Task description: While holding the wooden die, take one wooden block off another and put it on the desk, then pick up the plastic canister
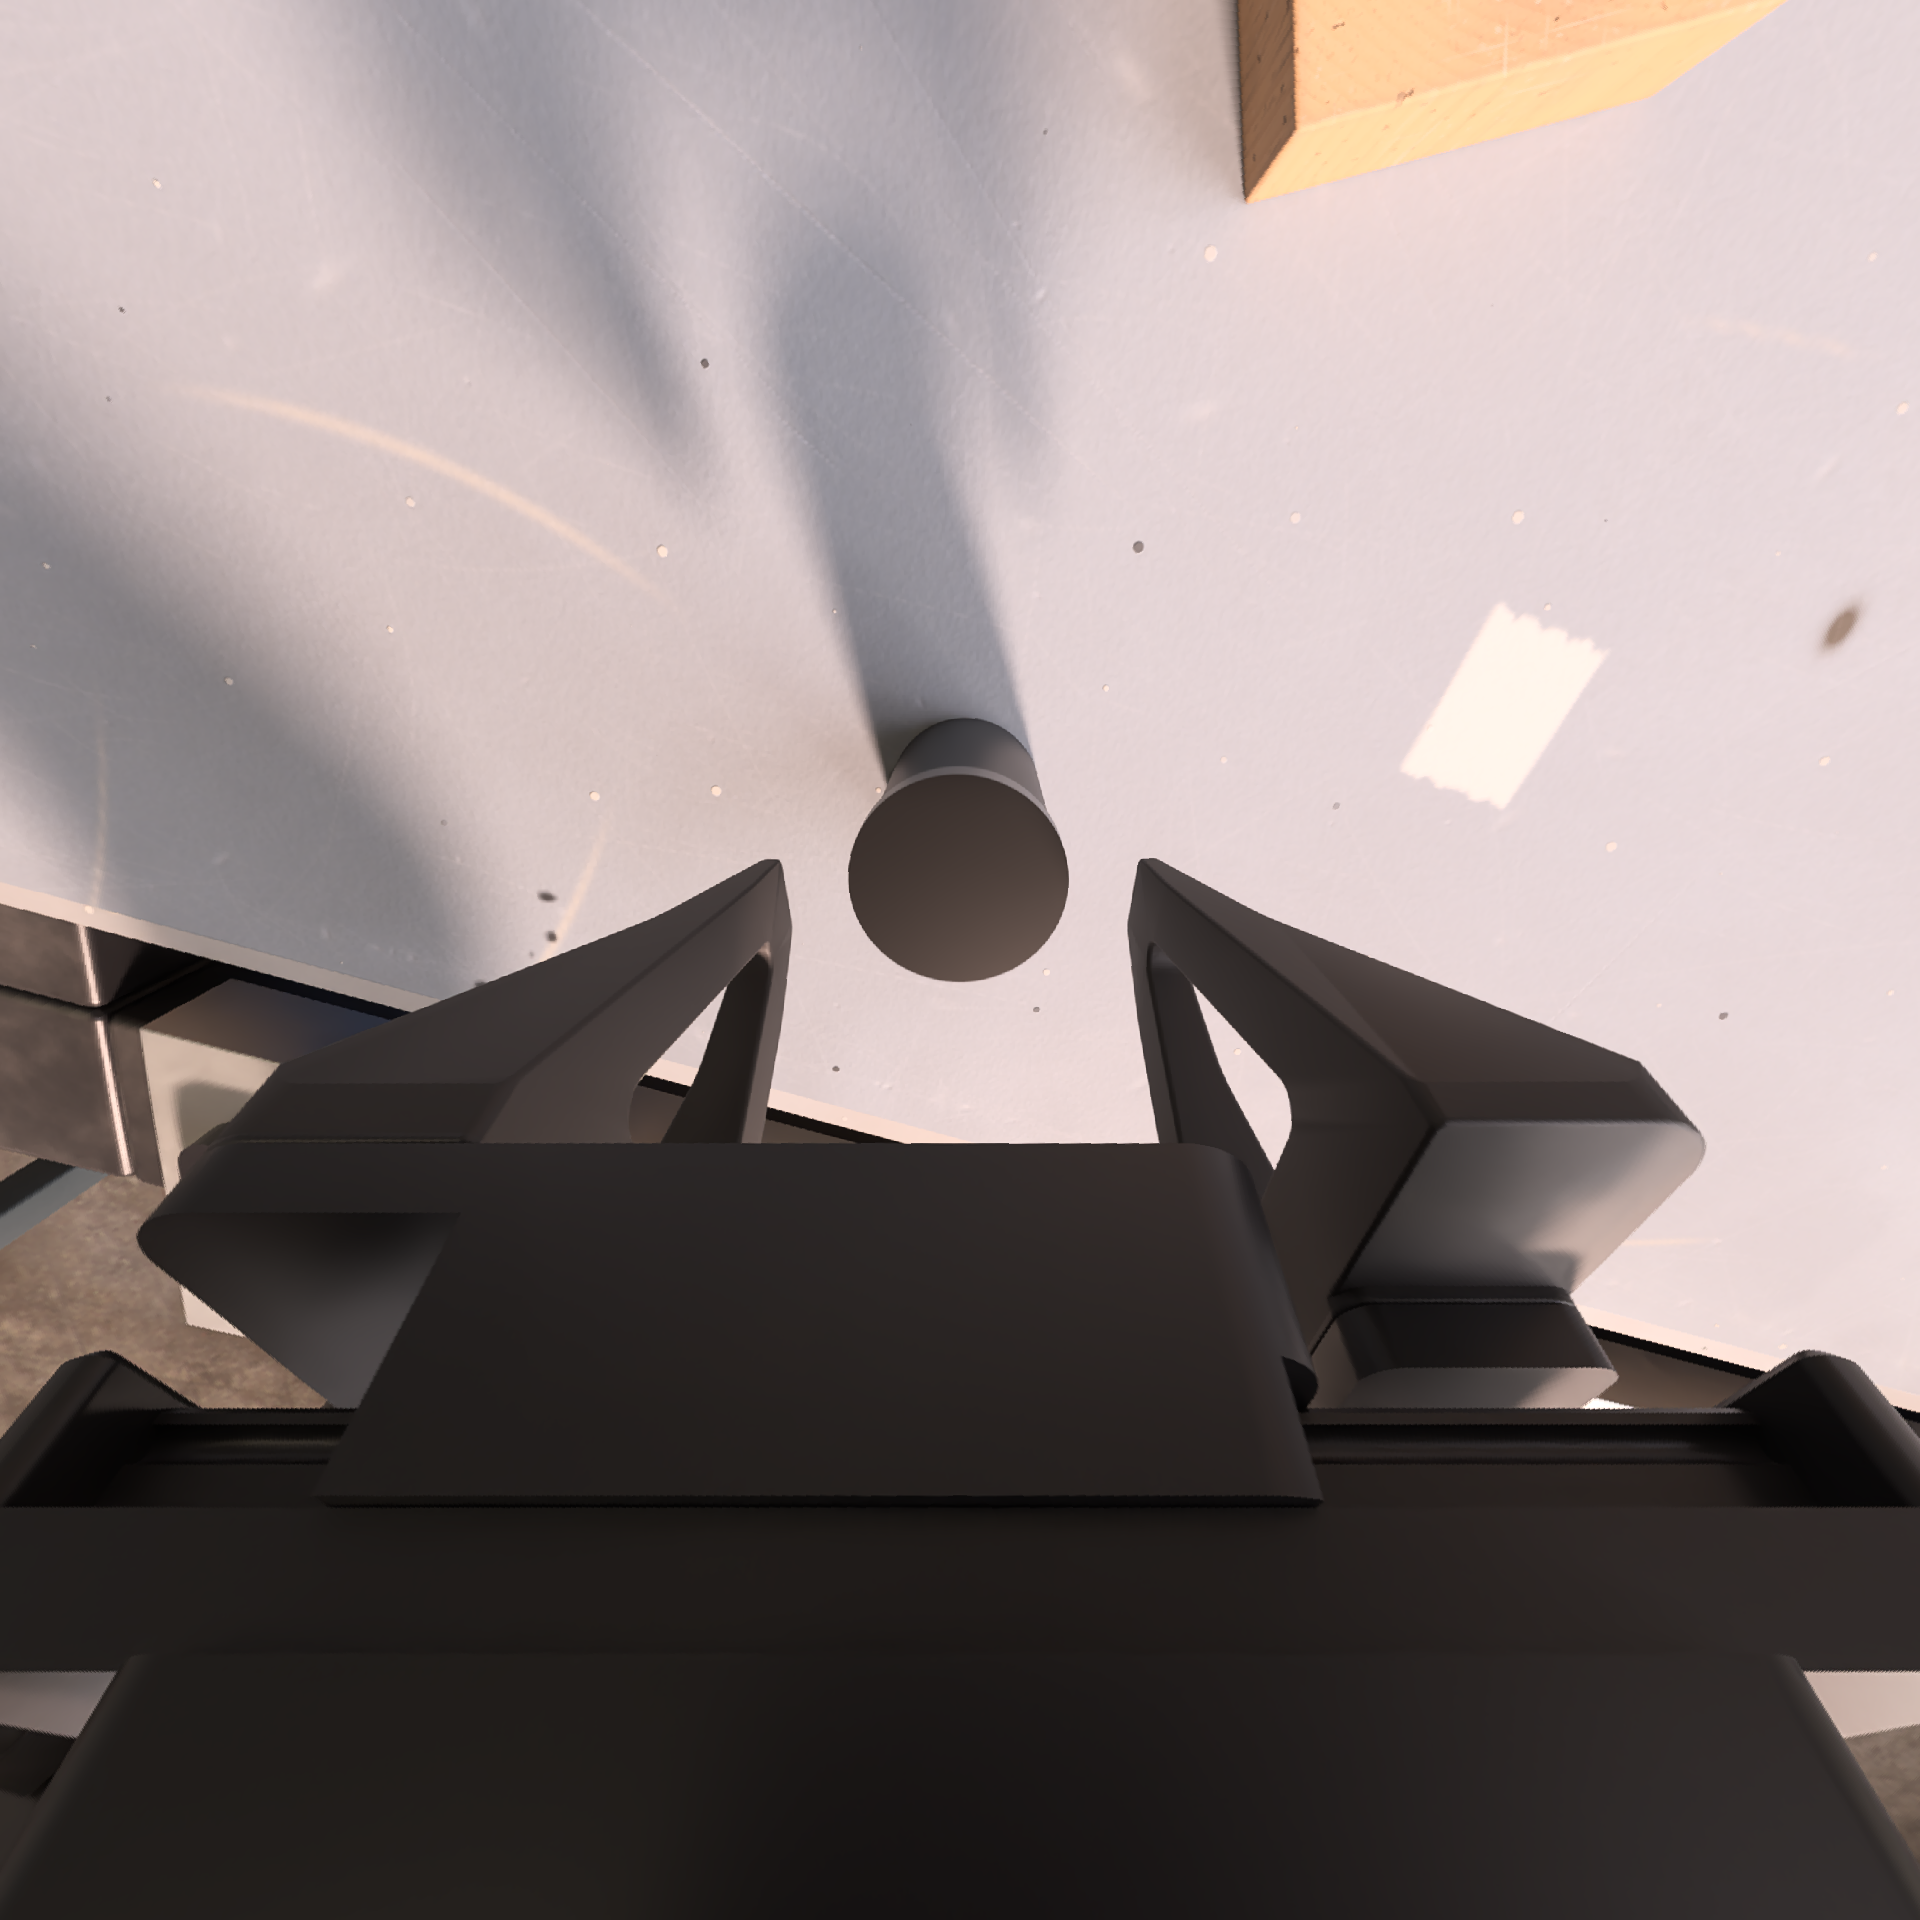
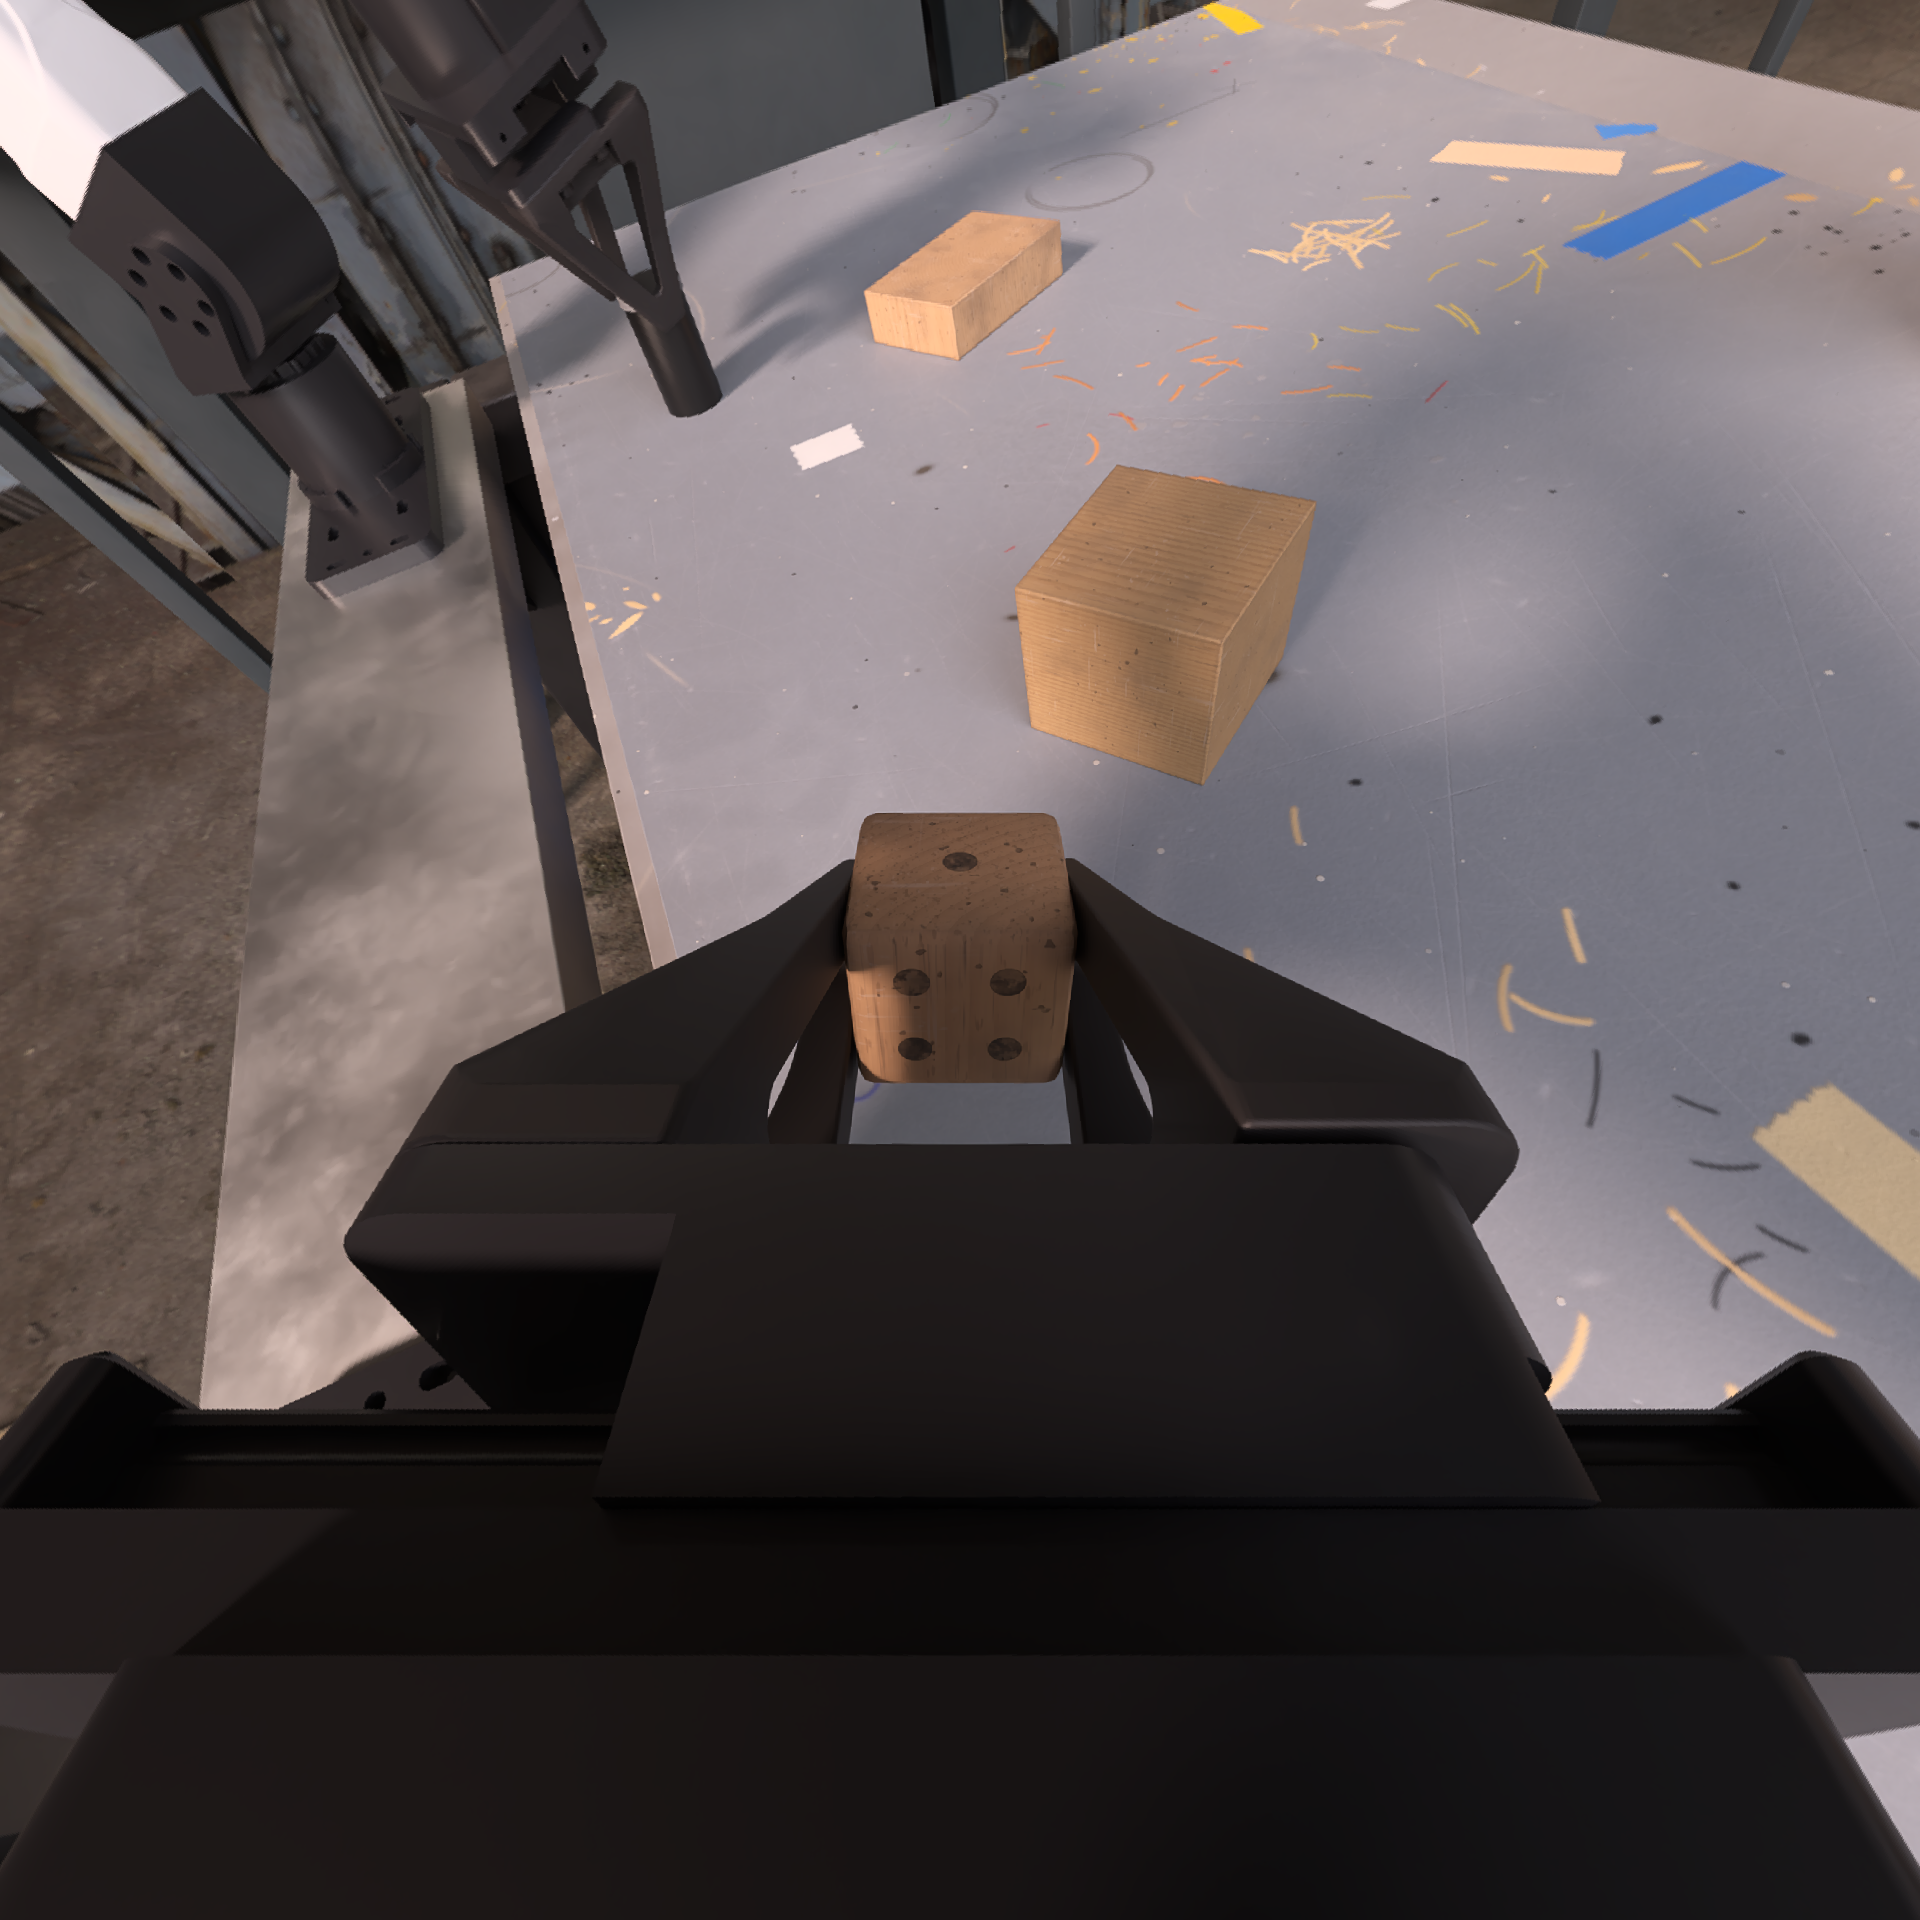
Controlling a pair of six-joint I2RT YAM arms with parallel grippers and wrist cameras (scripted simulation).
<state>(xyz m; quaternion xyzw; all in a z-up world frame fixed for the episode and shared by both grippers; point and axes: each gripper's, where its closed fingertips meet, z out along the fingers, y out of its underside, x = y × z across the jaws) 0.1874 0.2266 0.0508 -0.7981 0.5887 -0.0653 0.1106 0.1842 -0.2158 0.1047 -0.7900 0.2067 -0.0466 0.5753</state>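
Note:
In the left wrist view my left gripper (image 1: 958,883) is open, looking straight down on the dark plastic canister (image 1: 958,914), which stands upright near the desk edge. One finger is on each side of its top, with a gap on both sides. In the right wrist view my right gripper (image 2: 961,914) is shut on the wooden die (image 2: 956,956) and holds it above the desk. A flat wooden block (image 2: 961,286) and a wooden cube block (image 2: 1164,623) rest apart on the desk. The left gripper (image 2: 649,301) shows over the canister (image 2: 681,364) at the far left.
The grey desk (image 2: 1455,779) carries tape strips and paint marks. A white tape patch (image 1: 1501,717) lies right of the canister. The flat block's corner (image 1: 1455,83) is at the top right. The desk edge (image 1: 831,1127) runs just in front of the canister. The left arm's base (image 2: 343,447) stands beside the desk.

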